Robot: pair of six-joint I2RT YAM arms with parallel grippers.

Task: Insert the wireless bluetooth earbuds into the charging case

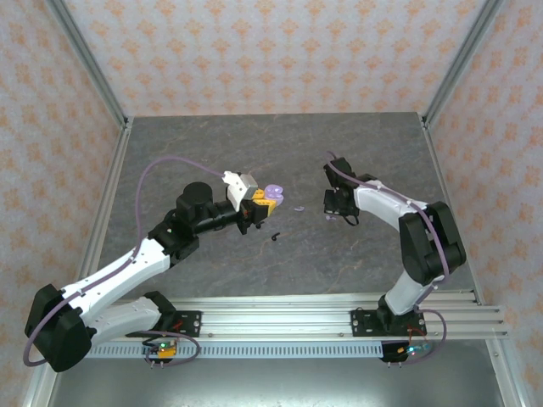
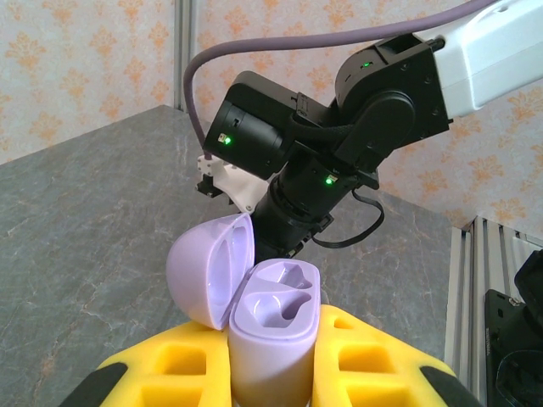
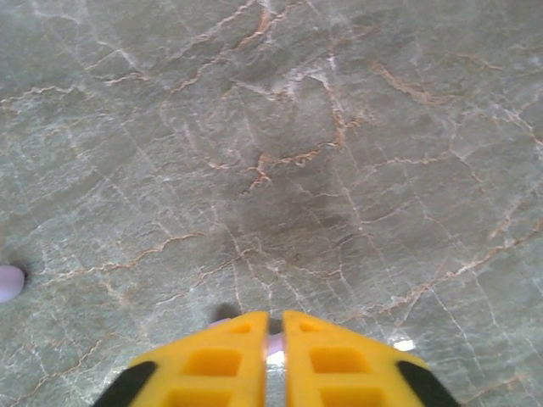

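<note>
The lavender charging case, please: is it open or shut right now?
Open: the lavender charging case, clamped in the left gripper, has its lid hinged back, both earbud wells empty.

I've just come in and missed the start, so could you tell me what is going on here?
The left arm holds an open lavender case in its jaws, both sockets empty. The right arm has its jaws shut low over the table, with a lavender earbud under their tips, not gripped. Another lavender earbud and a black one lie loose on the table between the arms.
</note>
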